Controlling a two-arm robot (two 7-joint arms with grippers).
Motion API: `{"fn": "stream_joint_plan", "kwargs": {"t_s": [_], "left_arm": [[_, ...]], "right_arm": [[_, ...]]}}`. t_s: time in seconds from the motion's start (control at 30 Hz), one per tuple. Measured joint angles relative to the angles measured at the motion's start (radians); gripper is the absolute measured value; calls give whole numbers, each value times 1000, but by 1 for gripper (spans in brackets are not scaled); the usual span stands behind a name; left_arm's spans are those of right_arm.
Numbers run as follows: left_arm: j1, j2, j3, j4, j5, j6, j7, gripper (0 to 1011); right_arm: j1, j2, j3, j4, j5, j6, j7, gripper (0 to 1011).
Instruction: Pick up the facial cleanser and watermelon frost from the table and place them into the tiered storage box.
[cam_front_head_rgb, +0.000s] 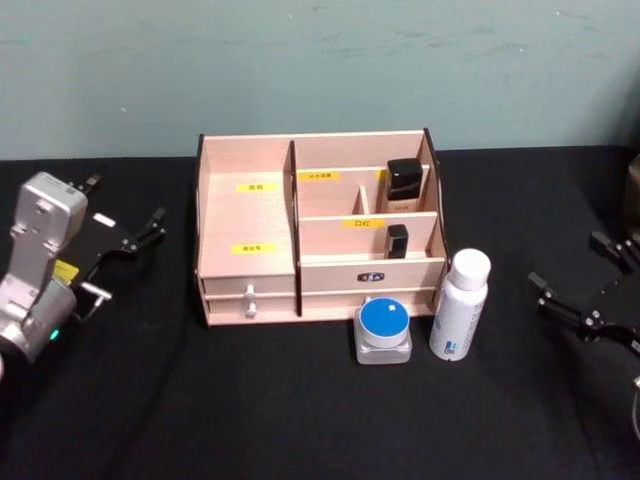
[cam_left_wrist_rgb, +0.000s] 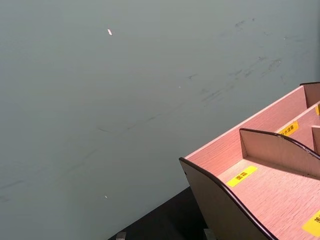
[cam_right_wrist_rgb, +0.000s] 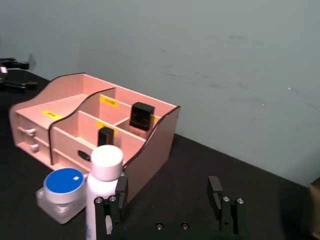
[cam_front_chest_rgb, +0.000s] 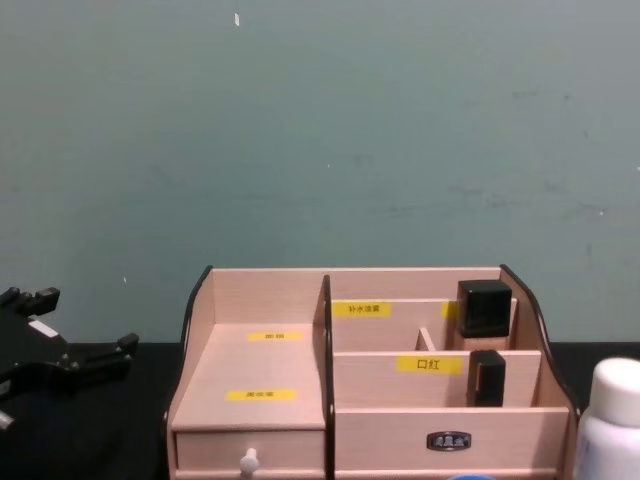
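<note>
The tiered storage box (cam_front_head_rgb: 246, 212) stands mid-table, also in the chest view (cam_front_chest_rgb: 268, 292) and both wrist views (cam_right_wrist_rgb: 156, 142) (cam_left_wrist_rgb: 220, 202). Just in front of its right half stand a white bottle (cam_front_head_rgb: 459, 305) with a white cap and a squat clear jar with a blue lid (cam_front_head_rgb: 383, 330); I cannot read which is the facial cleanser and which the watermelon frost. The right wrist view shows the bottle (cam_right_wrist_rgb: 104, 182) and the jar (cam_right_wrist_rgb: 61, 192) close by. My left gripper (cam_front_head_rgb: 125, 258) is open, left of the box. My right gripper (cam_front_head_rgb: 575, 265) (cam_right_wrist_rgb: 167, 192) is open, right of the bottle.
Two black-capped items (cam_front_head_rgb: 404, 184) (cam_front_head_rgb: 397, 241) stand in the box's right compartments. The large left compartment (cam_front_head_rgb: 245, 215) holds nothing. A black cloth (cam_front_head_rgb: 300, 420) covers the table, with a grey-green wall (cam_front_head_rgb: 320, 60) behind.
</note>
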Motion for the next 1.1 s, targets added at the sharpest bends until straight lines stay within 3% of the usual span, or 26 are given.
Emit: {"fn": "stream_joint_plan", "kwargs": {"t_s": [0.33, 0.5, 0.77, 1.1], "left_arm": [[0, 0, 0, 0, 0, 0, 0, 1001], [0, 0, 0, 0, 0, 0, 0, 1001], [0, 0, 0, 0, 0, 0, 0, 1001], [0, 0, 0, 0, 0, 0, 0, 1001]], "right_arm": [[-70, 3, 25, -40, 37, 12, 57, 1002], [-81, -5, 20, -41, 38, 17, 78, 1003], [-71, -28, -6, -26, 20, 34, 105, 1002], [-7, -75, -51, 29, -29, 71, 124, 1002]]}}
